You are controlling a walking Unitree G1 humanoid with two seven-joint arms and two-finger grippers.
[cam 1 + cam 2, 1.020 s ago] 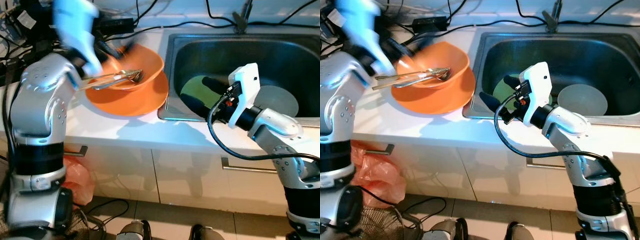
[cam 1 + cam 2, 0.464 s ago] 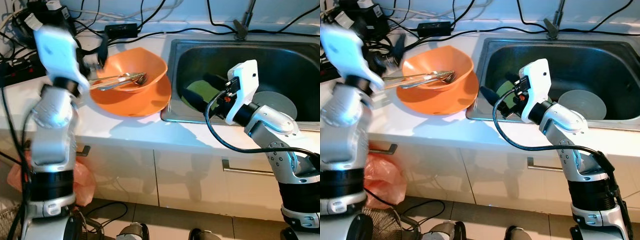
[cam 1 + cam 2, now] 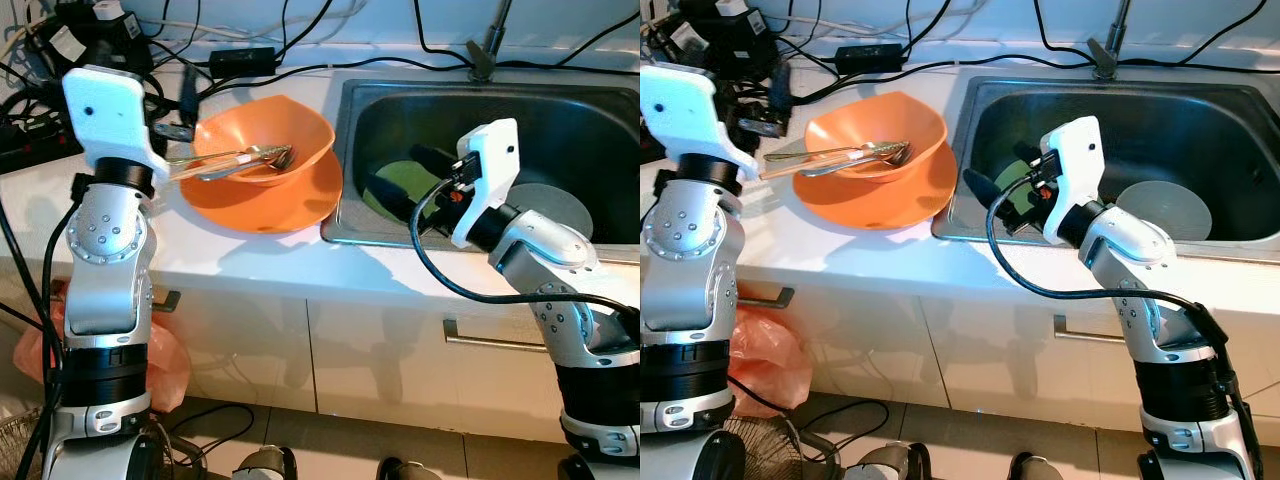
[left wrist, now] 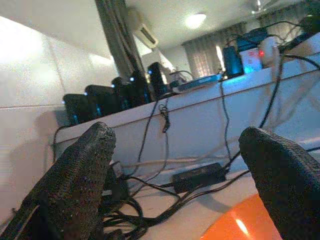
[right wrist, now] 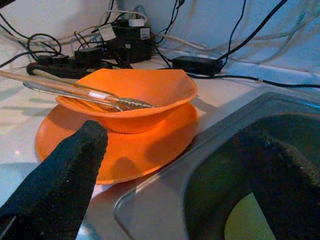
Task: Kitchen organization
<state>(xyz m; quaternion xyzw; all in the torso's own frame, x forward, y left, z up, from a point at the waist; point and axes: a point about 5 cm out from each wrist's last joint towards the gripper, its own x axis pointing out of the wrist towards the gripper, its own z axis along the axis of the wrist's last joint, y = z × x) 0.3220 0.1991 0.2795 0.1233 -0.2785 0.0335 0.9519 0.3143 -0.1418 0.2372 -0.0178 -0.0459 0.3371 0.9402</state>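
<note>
— While the left arm stands raised at the worktop's (image 3: 250, 255) far left, where is its claw (image 3: 185, 112)?
— Up by the tangle of black cables (image 3: 855, 55), just beside the orange bowl's (image 3: 268, 135) rim. In the left wrist view its two fingers (image 4: 80, 175) stand well apart with nothing between them.
— And the bowl?
— It sits on an orange plate (image 3: 265, 200) on the white worktop, just left of the sink (image 3: 480, 100). Metal cutlery (image 3: 235, 158) lies across the bowl, handles sticking out over its left rim.
— What's in the sink?
— A green plate (image 3: 410, 180) near its left wall and a grey round plate (image 3: 1165, 208) further right, lying on the basin floor.
— The right claw (image 3: 995, 190)?
— It hovers over the sink's left edge, above the green plate, fingers (image 5: 65, 175) spread wide and holding nothing.
</note>
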